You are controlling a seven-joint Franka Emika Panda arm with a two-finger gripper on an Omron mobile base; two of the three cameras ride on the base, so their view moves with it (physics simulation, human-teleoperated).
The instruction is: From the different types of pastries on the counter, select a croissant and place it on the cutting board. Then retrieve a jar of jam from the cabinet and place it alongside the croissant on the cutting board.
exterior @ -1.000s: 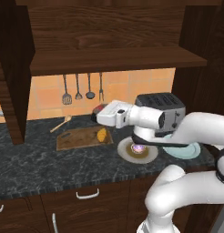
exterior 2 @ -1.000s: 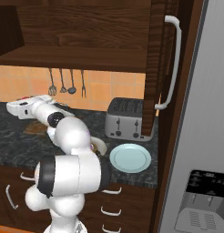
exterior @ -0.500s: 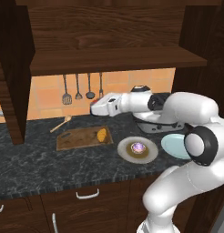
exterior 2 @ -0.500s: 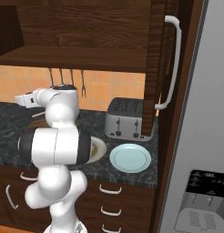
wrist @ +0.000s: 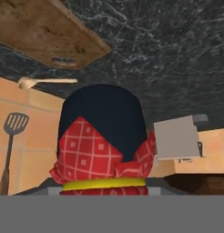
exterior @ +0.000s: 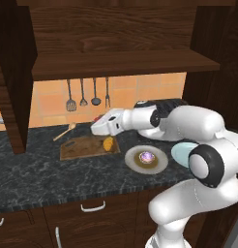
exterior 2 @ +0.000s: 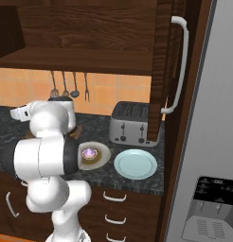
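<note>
Currently, the jar of jam [wrist: 101, 136], dark-bodied with a red checked cover, is being held clamped between the fingers [exterior: 97, 127], above the counter [exterior: 34, 169] near its back edge. The cutting board [exterior: 87, 147] is lying just below and slightly forward of the fingers, with the croissant [exterior: 108, 143] resting at its right end, long axis pointing front to back.

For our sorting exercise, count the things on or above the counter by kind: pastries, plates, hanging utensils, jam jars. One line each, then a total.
Pastries: 2 (croissant, purple-topped pastry)
Plates: 2 (brown plate, blue plate)
Hanging utensils: 4
Jam jars: 1
Total: 9
</note>
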